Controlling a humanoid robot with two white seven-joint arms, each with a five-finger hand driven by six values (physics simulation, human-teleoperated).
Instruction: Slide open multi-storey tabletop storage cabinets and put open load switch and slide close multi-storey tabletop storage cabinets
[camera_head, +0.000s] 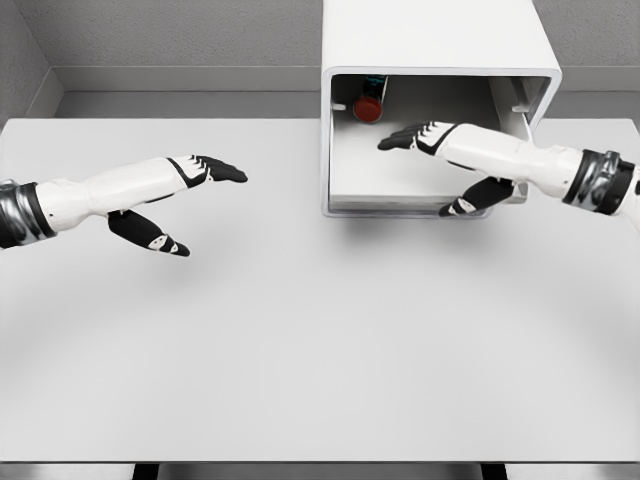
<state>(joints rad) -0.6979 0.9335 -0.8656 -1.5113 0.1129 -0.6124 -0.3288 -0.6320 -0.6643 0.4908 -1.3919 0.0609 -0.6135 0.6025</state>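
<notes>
Our right hand (440, 165) reaches empty and spread into the open cabinet drawer (400, 195), upper center. The red switch (369, 107) lies at its back. Our left hand (185, 200) hovers open at left.

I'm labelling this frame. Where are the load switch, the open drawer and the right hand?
load switch (369, 107), head view, red knob.
open drawer (400, 207), head view, front rim.
right hand (412, 137), head view, fingers, over the drawer.

Drawer open, switch inside.
Right hand (432, 140) reaches, fingers extended, into the cabinet (440, 45) drawer (400, 190) at the table (300, 350) rear edge; red-knobbed load switch (369, 105) in its back-left corner.
</notes>
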